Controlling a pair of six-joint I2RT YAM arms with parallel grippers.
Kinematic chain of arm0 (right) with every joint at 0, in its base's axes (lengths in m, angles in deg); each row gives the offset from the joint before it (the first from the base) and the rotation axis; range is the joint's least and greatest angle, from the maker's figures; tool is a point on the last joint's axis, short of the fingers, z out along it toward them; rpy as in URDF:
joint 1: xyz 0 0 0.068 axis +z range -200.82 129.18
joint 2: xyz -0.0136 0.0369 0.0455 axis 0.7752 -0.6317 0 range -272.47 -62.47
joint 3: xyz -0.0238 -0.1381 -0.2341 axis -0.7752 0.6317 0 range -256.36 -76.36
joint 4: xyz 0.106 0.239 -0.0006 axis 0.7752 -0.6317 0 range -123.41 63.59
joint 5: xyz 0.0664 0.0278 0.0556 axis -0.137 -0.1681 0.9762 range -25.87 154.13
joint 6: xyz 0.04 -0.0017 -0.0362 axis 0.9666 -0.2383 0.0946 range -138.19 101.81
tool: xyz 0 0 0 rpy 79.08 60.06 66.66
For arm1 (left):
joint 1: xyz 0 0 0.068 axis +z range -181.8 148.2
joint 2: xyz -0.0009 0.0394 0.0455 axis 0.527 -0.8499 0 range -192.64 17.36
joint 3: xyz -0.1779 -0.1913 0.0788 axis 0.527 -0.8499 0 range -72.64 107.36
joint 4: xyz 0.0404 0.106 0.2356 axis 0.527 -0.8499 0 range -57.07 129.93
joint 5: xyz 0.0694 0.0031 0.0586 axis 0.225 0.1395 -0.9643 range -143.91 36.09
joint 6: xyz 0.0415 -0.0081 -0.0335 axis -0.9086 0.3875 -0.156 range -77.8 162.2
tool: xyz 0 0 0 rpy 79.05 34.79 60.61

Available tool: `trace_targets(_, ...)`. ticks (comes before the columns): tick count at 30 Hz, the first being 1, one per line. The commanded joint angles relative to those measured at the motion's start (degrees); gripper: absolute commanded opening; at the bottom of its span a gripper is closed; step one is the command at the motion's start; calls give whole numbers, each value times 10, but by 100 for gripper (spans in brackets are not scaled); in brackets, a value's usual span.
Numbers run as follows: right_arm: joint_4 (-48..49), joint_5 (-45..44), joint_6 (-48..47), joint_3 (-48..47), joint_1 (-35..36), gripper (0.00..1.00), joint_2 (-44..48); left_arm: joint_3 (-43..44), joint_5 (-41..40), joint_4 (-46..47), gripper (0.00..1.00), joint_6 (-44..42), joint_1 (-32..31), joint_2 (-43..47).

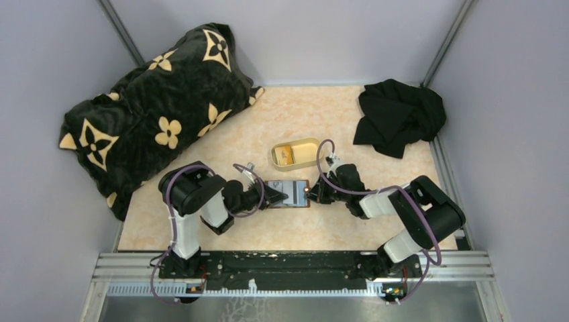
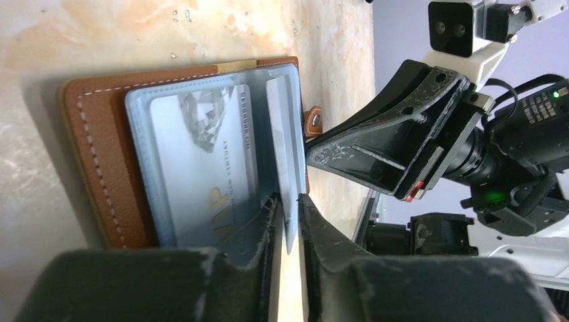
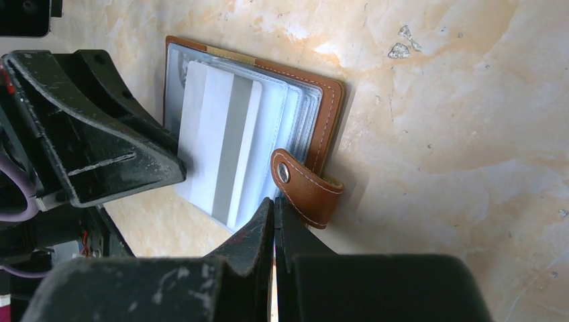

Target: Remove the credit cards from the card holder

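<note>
The card holder (image 2: 100, 154) lies open on the surface (image 1: 349, 221) between your two arms. Its long axis runs left to right, and the tan tray (image 1: 315, 149) sits just beyond it on the far side. A white card (image 3: 215, 147) with a grey stripe stands partly out of the clear sleeves, its free end pointing left. Another card marked VIP (image 2: 201, 168) rests flat in the sleeve beneath. Your left claw (image 2: 288, 204) is clamped on the white card's left end, with the thin edge showing between its fingers. Your right claw (image 3: 273, 204) meets the holder from the opposite end. Its fingers are together, with the tips against the edge just beside the snap strap (image 3: 305, 188). You cannot tell from here whether they pinch any leaf or only brace it. The move ahead turns on that line. The card's way out probably lies leftward along the holder's long axis, away from the right claw, so the left arm is the one placed to draw it. The likely risk is the holder dragging along if the right end is not held down.
</note>
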Motion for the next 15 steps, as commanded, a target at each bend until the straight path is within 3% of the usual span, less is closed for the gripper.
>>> trace_targets(1, -60, -21, -25, 2, -3, 0, -28, -16, 3, 46, 13, -4, 7, 16)
trace_targets(4, -56, -19, -24, 3, -3, 0, -30, -22, 3, 43, 0, -5, 11, 19)
trace_targets(10, -53, -19, -24, 4, -2, 0, -35, -41, -3, 33, 0, -11, 24, 41)
trace_targets(15, -46, -19, -24, 5, -2, 0, -43, -61, -21, -60, 0, -57, 42, 130)
